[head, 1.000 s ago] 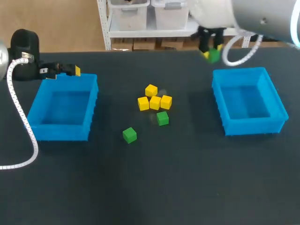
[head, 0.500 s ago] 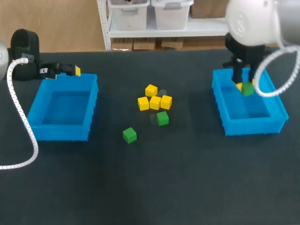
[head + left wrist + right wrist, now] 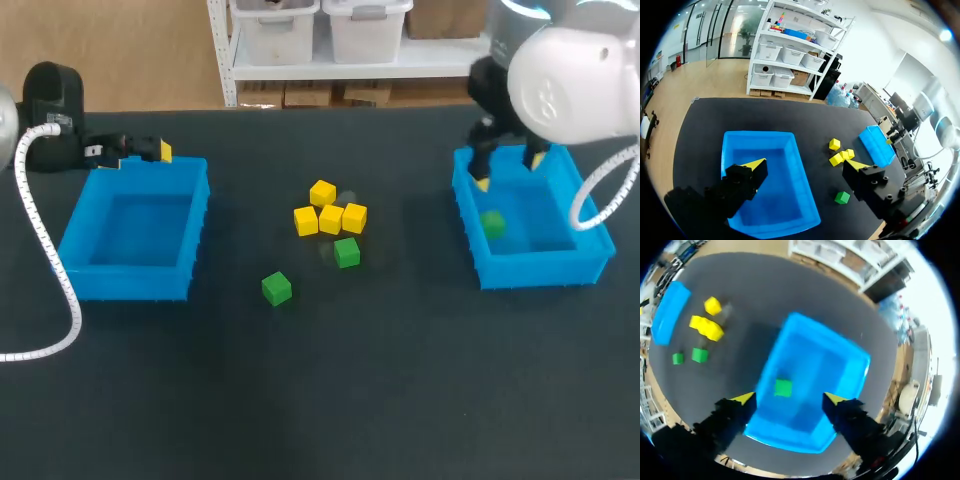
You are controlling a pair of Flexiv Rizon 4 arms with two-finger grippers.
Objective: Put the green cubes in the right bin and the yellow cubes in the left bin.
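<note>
Left gripper [image 3: 148,150] hangs well to the left of the yellow cubes [image 3: 331,218], over the far edge of the left bin [image 3: 130,283]. Its fingers are spread wide with nothing between them, and the left wrist view confirms this. The left bin, also well left of the yellow cubes, holds no cube. The first green cube [image 3: 277,288] lies on the black table [image 3: 300,400], near the yellow cubes on their near-left side and apart from them. The four yellow cubes sit bunched at mid-table, three in a row and one just behind. The second green cube [image 3: 347,252] lies just beside the yellow cubes on their near side. The right bin [image 3: 540,270] stands well to the right of the yellow cubes. The third green cube [image 3: 491,224] shows inside it, free of both fingers; whether it rests on the floor cannot be told. Right gripper [image 3: 508,172] hangs over that bin, parted and empty.
</note>
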